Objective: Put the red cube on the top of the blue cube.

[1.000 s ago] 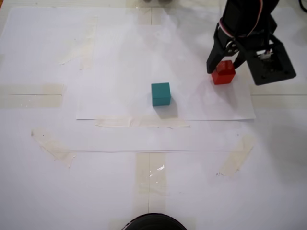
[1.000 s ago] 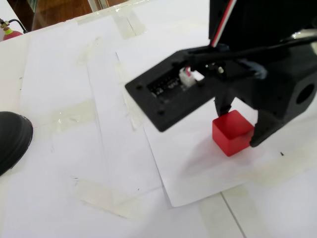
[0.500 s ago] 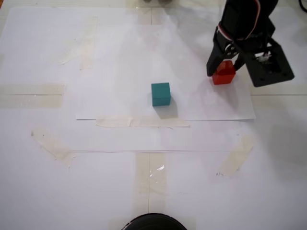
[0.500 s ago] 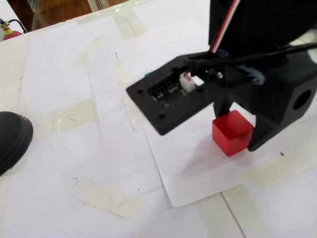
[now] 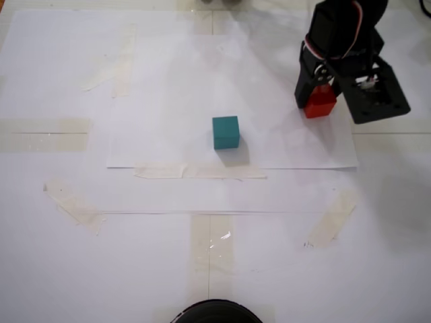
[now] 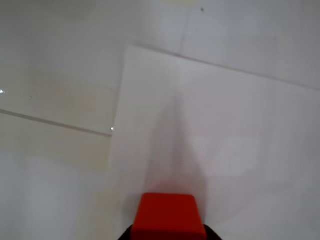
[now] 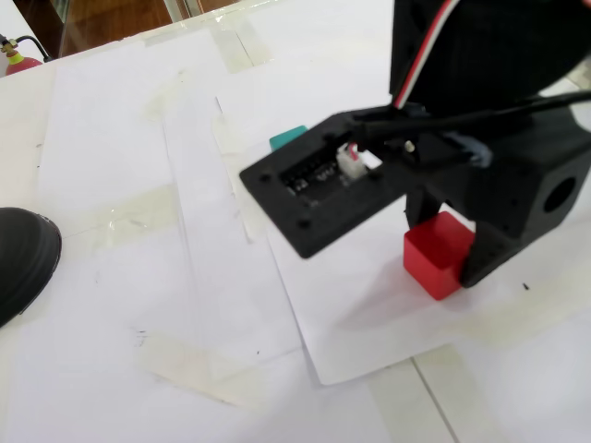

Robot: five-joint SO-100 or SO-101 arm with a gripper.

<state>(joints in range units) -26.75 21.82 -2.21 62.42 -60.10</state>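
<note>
The red cube [image 5: 320, 105] sits at the right side of the white sheet, with my gripper [image 5: 319, 99] shut on it, one black finger pressed on each side. In a fixed view the red cube [image 7: 437, 256] shows partly under the gripper [image 7: 447, 245] body. In the wrist view the red cube [image 6: 168, 217] fills the bottom centre, with dark jaw edges just below it. I cannot tell whether it touches the paper. The blue cube [image 5: 225, 132] stands free at the sheet's centre, left of the gripper; only a corner of the blue cube [image 7: 288, 138] peeks out behind the gripper.
White paper [image 5: 168, 101] is taped to the table with several tape strips [image 5: 199, 172]. A black round object [image 5: 215, 311] lies at the near edge, also seen as a black round object [image 7: 23, 258] at the left. A small red item [image 7: 20, 61] sits at the far corner.
The fingers have closed in on the red cube, which has shifted slightly right with the gripper. The blue cube has not moved.
</note>
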